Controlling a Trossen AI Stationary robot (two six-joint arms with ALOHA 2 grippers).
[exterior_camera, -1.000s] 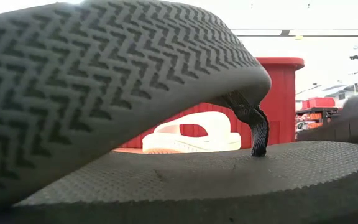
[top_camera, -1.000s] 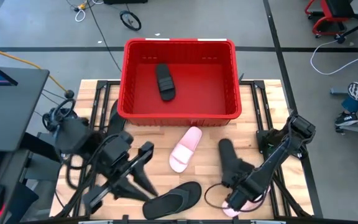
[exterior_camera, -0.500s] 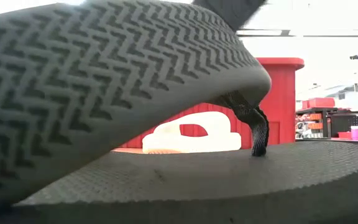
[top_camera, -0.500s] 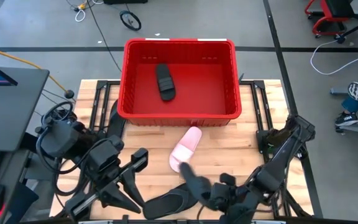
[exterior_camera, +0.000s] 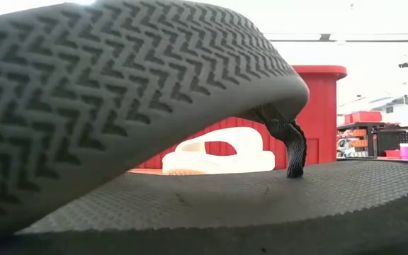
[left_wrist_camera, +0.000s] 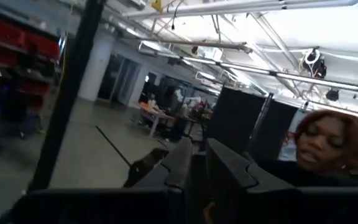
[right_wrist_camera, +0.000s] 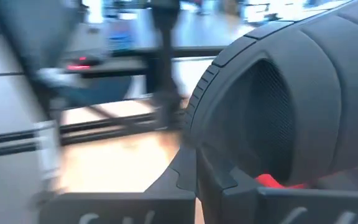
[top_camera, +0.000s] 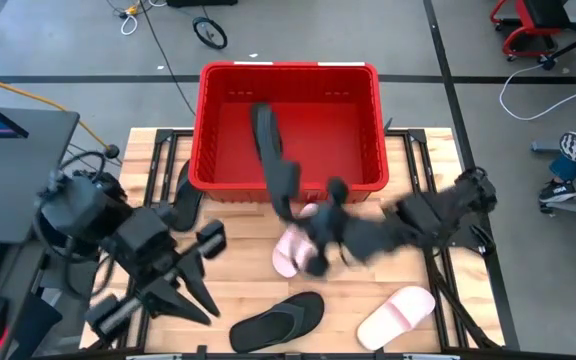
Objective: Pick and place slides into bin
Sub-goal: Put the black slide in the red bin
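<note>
The red bin (top_camera: 293, 72) stands at the table's far middle, and one black slide (top_camera: 262, 122) lies on its floor. My right gripper (top_camera: 308, 225) is shut on a second black slide (top_camera: 284, 185), held in the air over the bin's near wall and blurred by motion. One pink slide (top_camera: 290, 250) lies flat in front of the bin, partly under my right arm. Another pink slide (top_camera: 396, 314) lies at the near right. The black flip-flop (top_camera: 278, 320) lies at the near edge and fills the low view (exterior_camera: 119, 106). My left gripper (top_camera: 190, 300) is slightly open and empty at the near left. My right gripper holds the black slide by the end nearest my arm (top_camera: 296, 212), coming level from the table's right side. The wide strap (right_wrist_camera: 278, 87) arches just past my fingers (right_wrist_camera: 194, 180). The slide is lifted clear and sticks out over the bin's near wall. Blur hides the exact hold.
Bare wooden table shows between the flip-flop and the bin, and to the bin's right. Black frame rails run along both sides of the table. A person shows in the left wrist view (left_wrist_camera: 328, 149), beyond the table.
My right gripper has lifted the black slide off the near right of the table and swung it fast, first toward the left along the near edge, then toward the bin. The pink slide beside it stays. My left gripper has drawn back toward the table's left edge.
</note>
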